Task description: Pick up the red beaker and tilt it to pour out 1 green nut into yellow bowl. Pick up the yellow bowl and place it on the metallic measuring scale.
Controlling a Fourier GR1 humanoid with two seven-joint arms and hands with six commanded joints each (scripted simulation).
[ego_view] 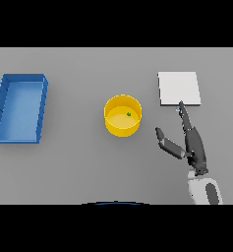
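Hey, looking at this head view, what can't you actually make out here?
- Red beaker: shows nowhere in the head view, so where it stands cannot be told.
- Left hand: only a dark bit of it shows, at the top left corner.
- Green nut in the yellow bowl: a tiny speck, too small to tell its shape.
- Right hand: a fingertip reaches the metallic scale's near edge; whether it touches cannot be told.
- Blue tray: plainly seen to be empty.

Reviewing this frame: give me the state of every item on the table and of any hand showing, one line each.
yellow bowl: upright on the table, not held.
green nut: lying inside the yellow bowl.
metallic measuring scale: nothing on it.
blue tray: at the table's left, nothing seen in it.
right hand: open, fingers straight, tips at the scale's near edge, right of the bowl.
left hand: only a dark bit in view, at the top left corner.
Red beaker: not in view.
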